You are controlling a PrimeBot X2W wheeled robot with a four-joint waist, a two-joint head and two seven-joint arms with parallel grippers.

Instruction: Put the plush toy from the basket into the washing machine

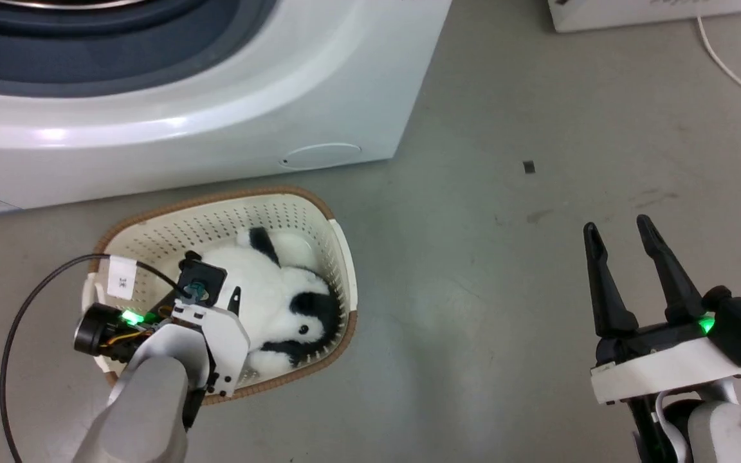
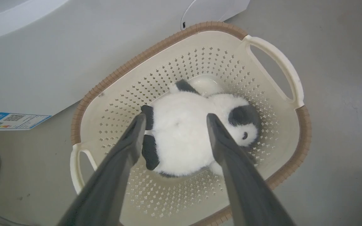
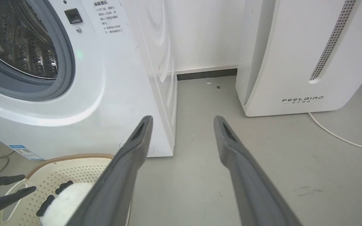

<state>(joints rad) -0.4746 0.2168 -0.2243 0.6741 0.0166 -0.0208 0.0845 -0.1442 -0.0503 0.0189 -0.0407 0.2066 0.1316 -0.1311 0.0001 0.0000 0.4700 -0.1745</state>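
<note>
Two grippers stand with fingers spread wide, neither holding anything; the left gripper (image 2: 176, 116) hangs over the basket (image 2: 156, 50), its fingers pointing down toward the plush toy (image 2: 181, 138), one to either side of the white body in the left wrist view; from the right wrist view its tips are still well above the toy, not touching it. The plush toy lies inside the basket on the perforated bottom, head toward the robot's right, black limbs on the opposite side; the basket stands on the grey floor (image 1: 505, 289) just in front of the washing machine (image 1: 216, 96), its brown rim near the white front panel. The right gripper (image 1: 617, 225) hovers over bare floor well apart from the basket, pointing toward the gap between the washing machine and a white appliance (image 3: 294, 62) marked FEELBIRD; the steel drum (image 3: 17, 44) shows inside the grey ring.
</note>
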